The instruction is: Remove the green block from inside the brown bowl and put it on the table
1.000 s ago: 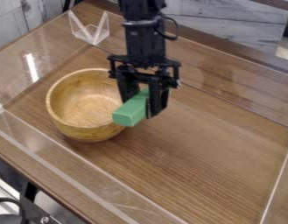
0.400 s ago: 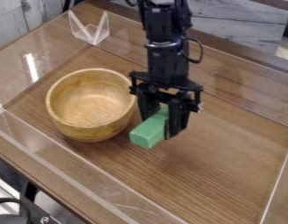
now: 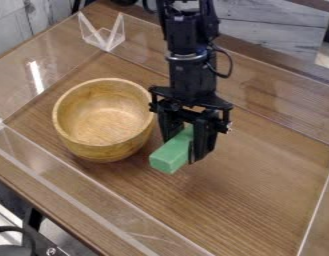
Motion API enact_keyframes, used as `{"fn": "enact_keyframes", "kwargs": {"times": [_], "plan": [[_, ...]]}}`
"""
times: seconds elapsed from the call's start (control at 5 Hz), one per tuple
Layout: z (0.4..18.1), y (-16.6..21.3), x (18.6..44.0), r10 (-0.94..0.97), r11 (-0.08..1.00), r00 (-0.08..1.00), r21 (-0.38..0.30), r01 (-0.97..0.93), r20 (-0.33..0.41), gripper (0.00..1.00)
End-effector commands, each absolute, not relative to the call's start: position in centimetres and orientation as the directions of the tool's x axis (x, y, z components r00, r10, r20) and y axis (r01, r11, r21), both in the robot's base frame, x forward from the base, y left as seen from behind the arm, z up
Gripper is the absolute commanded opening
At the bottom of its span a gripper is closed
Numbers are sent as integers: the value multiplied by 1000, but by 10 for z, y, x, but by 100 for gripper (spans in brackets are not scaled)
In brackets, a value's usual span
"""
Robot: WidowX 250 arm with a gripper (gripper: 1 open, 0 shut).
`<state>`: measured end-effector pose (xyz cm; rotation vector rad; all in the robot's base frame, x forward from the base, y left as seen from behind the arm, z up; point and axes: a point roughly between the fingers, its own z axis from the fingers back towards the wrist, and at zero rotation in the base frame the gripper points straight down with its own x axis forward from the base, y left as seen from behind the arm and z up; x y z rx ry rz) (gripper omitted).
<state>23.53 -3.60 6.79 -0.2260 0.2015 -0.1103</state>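
Observation:
The green block [image 3: 171, 153] hangs tilted between the black fingers of my gripper [image 3: 183, 143], which is shut on its upper end. The block's lower end is close to the table [image 3: 247, 200], just right of the brown bowl [image 3: 105, 120]; I cannot tell whether it touches the wood. The bowl stands upright at left centre with nothing visible inside it. My arm comes down from the top of the view, pointing steeply downward.
Low clear plastic walls [image 3: 87, 215] run along the table's edges. A clear plastic stand [image 3: 100, 30] sits at the back left. Bare wood-grain surface stretches right of and in front of the gripper.
The gripper carried the green block rightward from over the bowl's right rim and lowered it toward the table beside the bowl. In the last half second it barely moved.

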Motion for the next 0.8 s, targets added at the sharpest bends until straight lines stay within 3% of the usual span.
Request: {"fn": "enact_keyframes", "kwargs": {"times": [0.0,0.6], "plan": [[82,-38,242,-148,965,983,-235,119,-109,0],[80,-38,242,-150,963,985,-240,125,-85,0]]}}
